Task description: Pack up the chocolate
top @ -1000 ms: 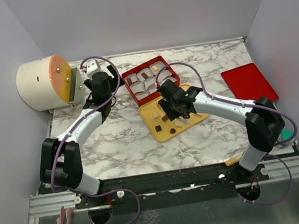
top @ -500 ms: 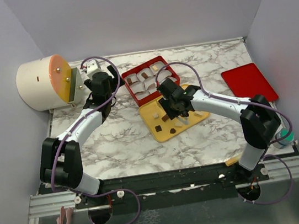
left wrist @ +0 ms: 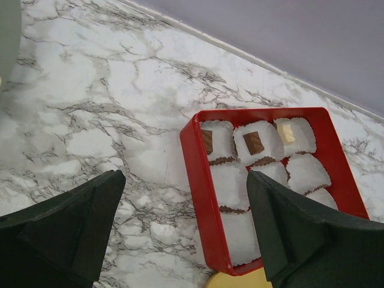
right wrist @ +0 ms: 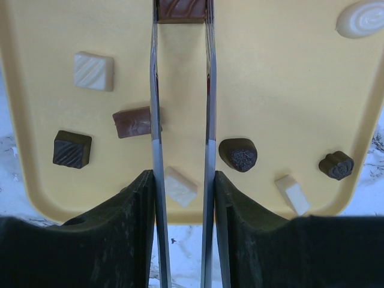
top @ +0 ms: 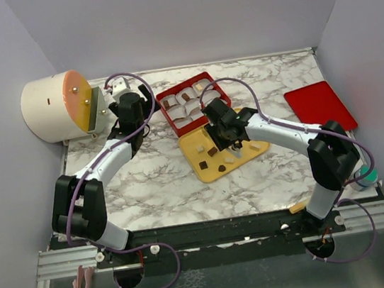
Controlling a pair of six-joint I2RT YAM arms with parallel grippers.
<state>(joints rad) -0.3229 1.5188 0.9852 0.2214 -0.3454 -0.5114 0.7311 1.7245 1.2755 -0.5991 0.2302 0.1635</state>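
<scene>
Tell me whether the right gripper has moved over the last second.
Yes. Against the fixed yellow tray, the right gripper, a brown chocolate between its fingers, has crept slightly toward the red box.

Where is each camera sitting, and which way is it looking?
Top camera: high behind the arms, looking down on the marble table; the left arm and right arm show, bases at the bottom.
Left wrist camera: on the left arm, looking past the open left gripper at the red box.
Right wrist camera: on the right arm, looking down at the yellow tray; the right gripper pinches a brown piece.
Shared: top and left wrist both see the red box; top and right wrist, the yellow tray.
</scene>
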